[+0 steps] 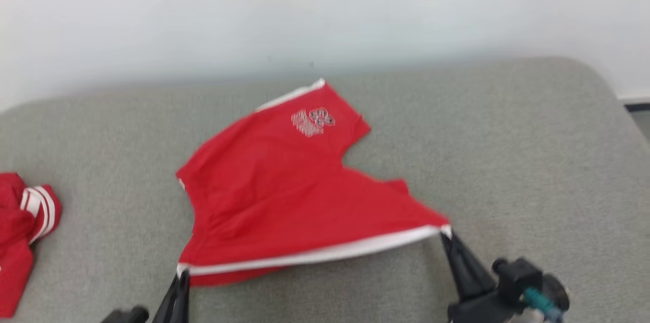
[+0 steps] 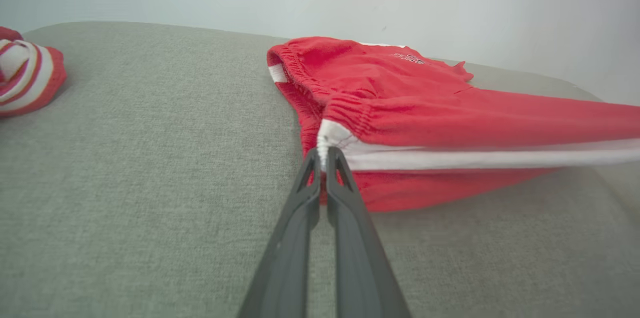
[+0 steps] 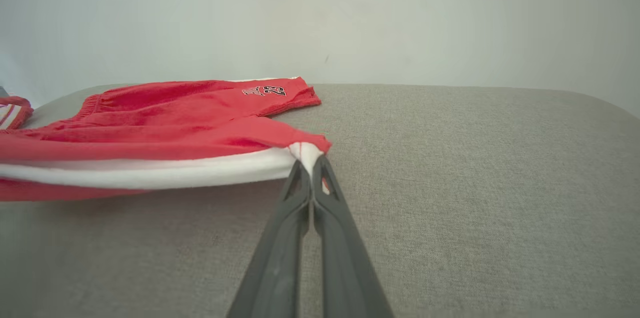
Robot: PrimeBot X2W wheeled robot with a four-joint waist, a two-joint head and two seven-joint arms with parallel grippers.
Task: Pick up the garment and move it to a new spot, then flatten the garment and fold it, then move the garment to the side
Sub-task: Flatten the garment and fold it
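A pair of red shorts [image 1: 284,186] is seen near the middle of a grey padded table [image 1: 533,160]. The far part of the shorts is laid flat on the table. The near edge, with its long white stripe [image 1: 315,254], is held up off the table top and stretched tight between the two grippers.

The left gripper [image 1: 182,276] is closed on the near left corner of the shorts, at the end of the bunched waistband [image 2: 345,108]. In the left wrist view the two dark fingers [image 2: 295,218] are pressed close together, and the white corner is pinched between their tips.

The right gripper [image 1: 447,235] is closed on the near right corner, at the end of the leg. In the right wrist view a small fold of white and red cloth is squeezed between the tips.

A small print [image 1: 312,122] is seen on the far leg of the shorts. In the right wrist view it can be read as 23.

A second red garment [image 1: 23,231] with white stripes is bunched up at the left edge of the table, well apart from the shorts.

A pale wall [image 1: 325,8] is seen behind the table.
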